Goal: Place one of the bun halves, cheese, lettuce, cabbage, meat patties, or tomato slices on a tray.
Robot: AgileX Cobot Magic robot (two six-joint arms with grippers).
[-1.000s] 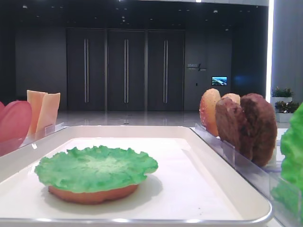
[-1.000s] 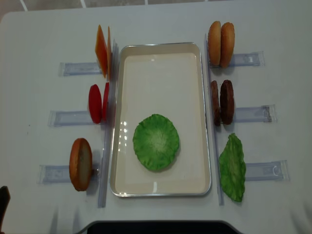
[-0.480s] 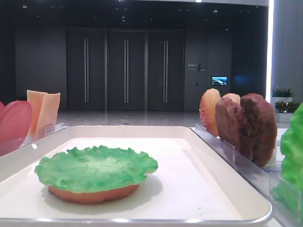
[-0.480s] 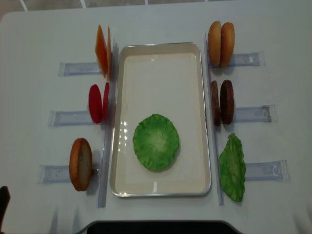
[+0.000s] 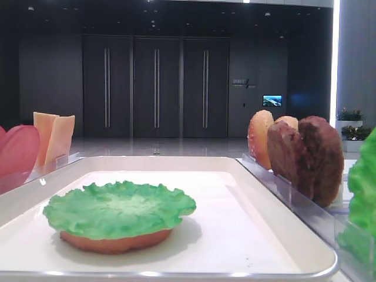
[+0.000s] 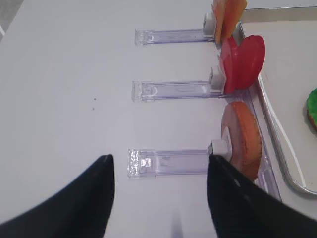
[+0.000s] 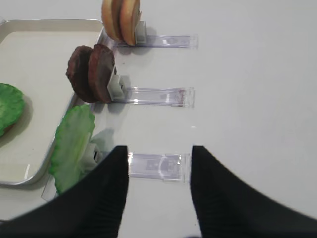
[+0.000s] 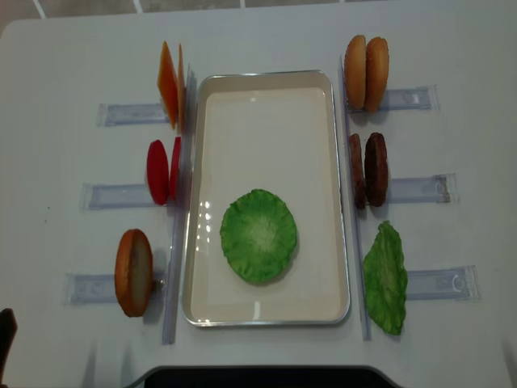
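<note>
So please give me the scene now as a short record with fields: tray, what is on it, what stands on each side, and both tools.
tray: white tray, middle of the table
on tray: lettuce lying on a bun half
left of tray: cheese, tomato slices, one bun half, all standing on edge in clear holders
right of tray: two bun halves, meat patties, second lettuce leaf
left tool: open, empty, above the table
right tool: open, empty, above the table
</note>
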